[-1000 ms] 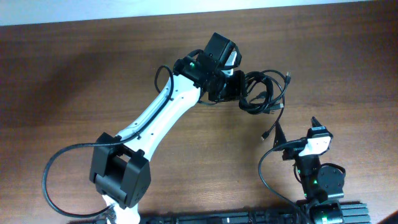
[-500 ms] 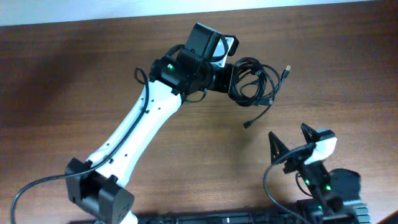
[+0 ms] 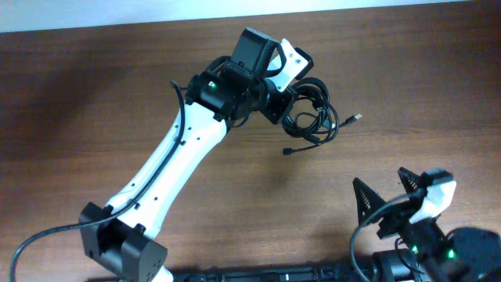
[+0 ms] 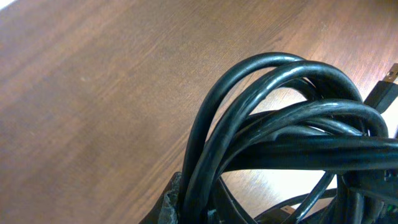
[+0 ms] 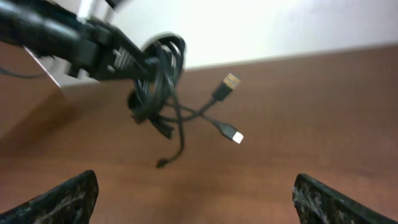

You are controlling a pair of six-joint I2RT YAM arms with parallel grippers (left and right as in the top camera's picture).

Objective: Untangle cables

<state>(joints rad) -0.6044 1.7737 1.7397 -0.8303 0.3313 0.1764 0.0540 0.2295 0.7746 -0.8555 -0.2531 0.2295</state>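
Nearest the base, the right gripper [image 3: 381,186] stands spread wide and empty over the table [image 3: 78,94], while farther out the left gripper [image 3: 283,108] pinches the looped bundle of cables [image 3: 315,119], lifted off the wood, its plug ends [image 5: 231,81] dangling.

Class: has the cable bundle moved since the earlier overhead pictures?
Yes: the cables, in the left hand, rose higher above the table.
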